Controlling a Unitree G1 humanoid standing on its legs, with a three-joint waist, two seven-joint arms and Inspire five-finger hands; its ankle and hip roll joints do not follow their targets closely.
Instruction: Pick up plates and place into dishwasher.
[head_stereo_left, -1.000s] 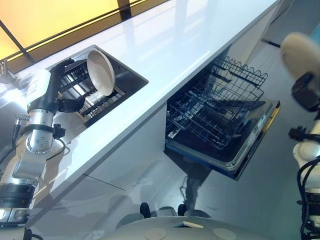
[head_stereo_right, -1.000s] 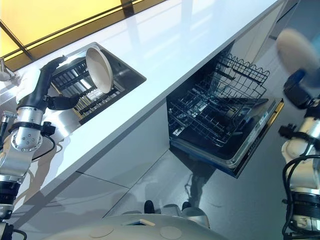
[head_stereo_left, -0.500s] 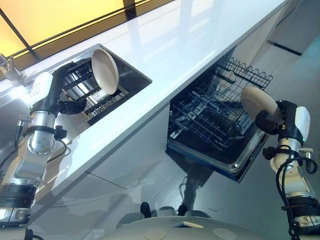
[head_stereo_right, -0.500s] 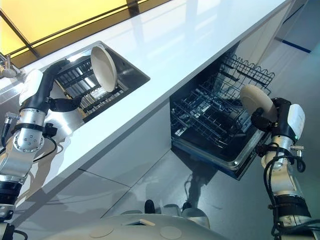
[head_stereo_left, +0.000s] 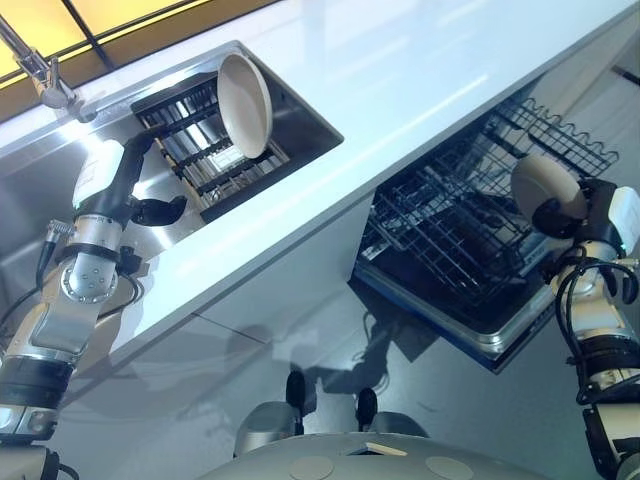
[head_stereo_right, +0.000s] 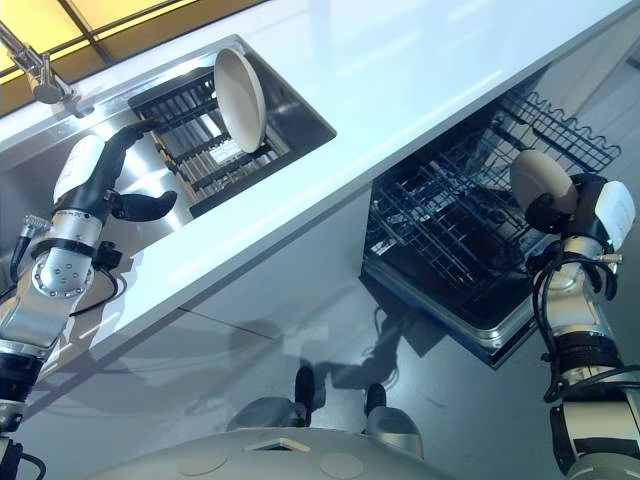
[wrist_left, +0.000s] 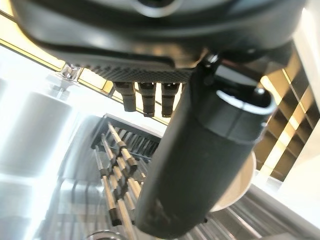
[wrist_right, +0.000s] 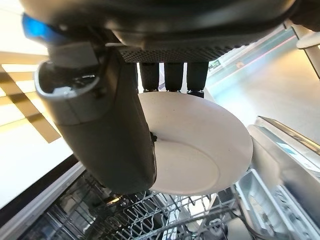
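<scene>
A cream plate (head_stereo_left: 245, 105) stands on edge in the dark rack (head_stereo_left: 200, 165) inside the sink (head_stereo_left: 305, 125). My left hand (head_stereo_left: 128, 178) hovers open over the sink's near side, a short way from that plate, fingers pointing at the rack (wrist_left: 117, 165). My right hand (head_stereo_left: 590, 205) is shut on a second cream plate (head_stereo_left: 545, 188), thumb (wrist_right: 100, 125) across its face and fingers behind the rim. That plate (wrist_right: 200, 150) hangs tilted just above the near right part of the pulled-out dishwasher rack (head_stereo_left: 460, 220).
The long white countertop (head_stereo_left: 420, 70) runs between sink and dishwasher. The dishwasher door (head_stereo_left: 500, 335) lies open and low under the wire rack. A faucet (head_stereo_left: 40, 70) rises at the sink's far left. Grey floor (head_stereo_left: 300, 340) lies in front of the cabinets.
The camera has shifted. My right hand has come down from high on the right, carrying its plate to the dishwasher rack. My left hand has stayed by the sink rack.
</scene>
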